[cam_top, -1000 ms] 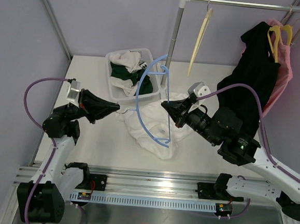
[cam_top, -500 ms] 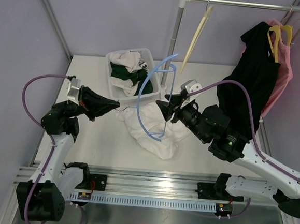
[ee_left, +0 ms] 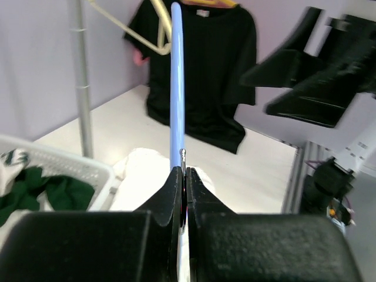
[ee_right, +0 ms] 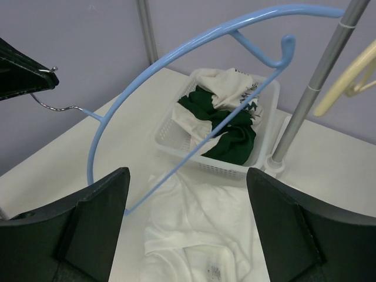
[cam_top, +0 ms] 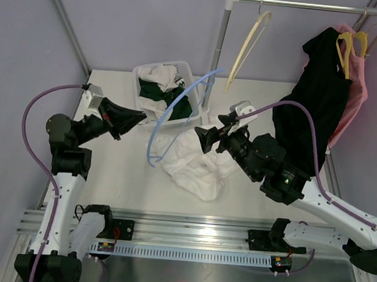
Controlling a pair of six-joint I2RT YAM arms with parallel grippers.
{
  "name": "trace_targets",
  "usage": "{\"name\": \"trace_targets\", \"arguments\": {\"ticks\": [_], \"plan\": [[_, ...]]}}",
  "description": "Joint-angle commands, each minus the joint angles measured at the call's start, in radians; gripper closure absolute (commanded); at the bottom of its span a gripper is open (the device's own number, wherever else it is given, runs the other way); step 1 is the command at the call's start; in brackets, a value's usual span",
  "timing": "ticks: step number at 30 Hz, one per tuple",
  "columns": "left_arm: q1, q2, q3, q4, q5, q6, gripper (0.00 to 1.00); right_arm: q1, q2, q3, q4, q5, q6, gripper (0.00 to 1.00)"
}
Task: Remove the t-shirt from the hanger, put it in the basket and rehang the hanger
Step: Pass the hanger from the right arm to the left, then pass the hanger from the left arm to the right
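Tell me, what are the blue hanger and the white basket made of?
The blue hanger looks like smooth, slightly shiny plastic, moulded in one piece. Its thin grey hook looks like metal wire. The white basket seems to be plastic too, with a stiff lattice wall full of little holes.

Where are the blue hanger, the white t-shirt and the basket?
blue hanger [ee_left: 176, 88]: left wrist view, on its blue bar, seen edge-on.
white t-shirt [ee_right: 205, 229]: right wrist view, on the middle of the crumpled cloth.
basket [ee_right: 188, 154]: right wrist view, on its near lattice wall.
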Motion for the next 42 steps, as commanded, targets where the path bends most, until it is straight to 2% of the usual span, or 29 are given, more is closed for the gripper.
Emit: {"name": "trace_targets", "arguments": {"ticks": [1, 5, 10, 15, 22, 32, 37, 42], "plan": [[-0.001, 0.022, 0.117, -0.299, -0.165, 0.159, 1.00, 0.006, -0.004, 0.005, 0.027, 0.092, 0.041, 0.11], [-0.001, 0.072, 0.174, -0.426, -0.259, 0.205, 1.00, 0.006, 0.022, 0.025, -0.027, 0.092, 0.066, 0.10], [-0.001, 0.116, 0.214, -0.479, -0.303, 0.195, 1.00, 0.006, 0.090, 0.038, 0.000, 0.020, 0.095, 0.11], [-0.001, 0.099, 0.193, -0.453, -0.363, 0.156, 1.00, 0.007, 0.186, 0.060, 0.094, -0.002, 0.137, 0.14], [-0.001, 0.050, 0.168, -0.464, -0.547, 0.110, 1.00, 0.007, 0.356, 0.121, 0.217, -0.008, 0.210, 0.19], [-0.011, 0.004, 0.148, -0.473, -0.711, 0.052, 1.00, 0.017, 0.517, 0.244, 0.223, -0.095, 0.226, 0.19], [-0.037, 0.013, 0.151, -0.494, -0.814, 0.050, 1.00, 0.046, 0.609, 0.333, 0.211, -0.081, 0.190, 0.20], [-0.080, 0.042, 0.190, -0.559, -0.915, 0.040, 1.00, 0.089, 0.728, 0.428, 0.198, 0.069, 0.115, 0.20]]}}
